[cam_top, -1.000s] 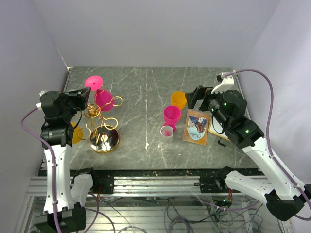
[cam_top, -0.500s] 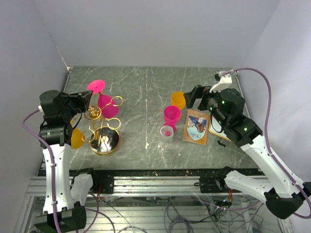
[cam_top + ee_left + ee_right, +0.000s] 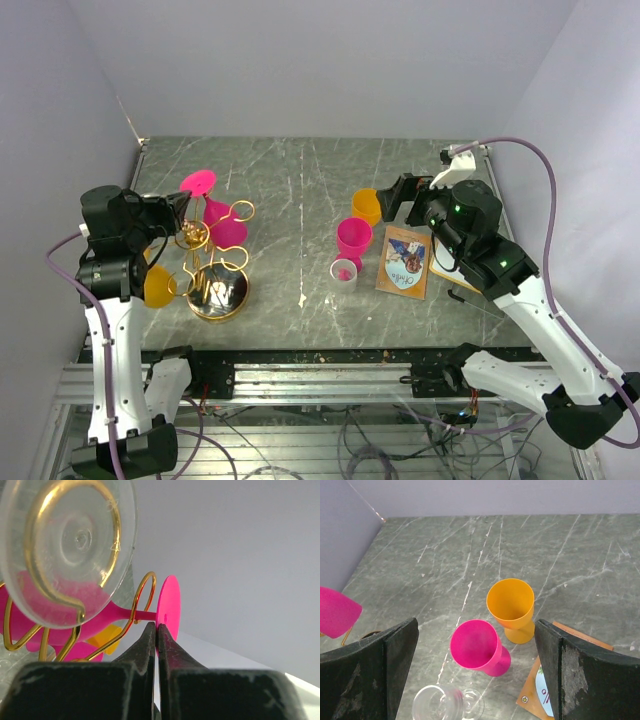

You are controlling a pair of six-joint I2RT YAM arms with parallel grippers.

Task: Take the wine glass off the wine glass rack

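The left hand (image 3: 156,628) is clenched on the foot of the pink wine glass (image 3: 222,228). The glass is tilted, and its stem is threaded through a loop of the gold rack (image 3: 218,291) at the left of the counter (image 3: 300,180). The right hand (image 3: 475,632) is spread wide, grasping nothing, above an orange cup (image 3: 511,605).

The left arm (image 3: 106,342) and right arm (image 3: 542,318) have white links, black joints, lilac cables (image 3: 552,210) and matte black fingers (image 3: 402,650).
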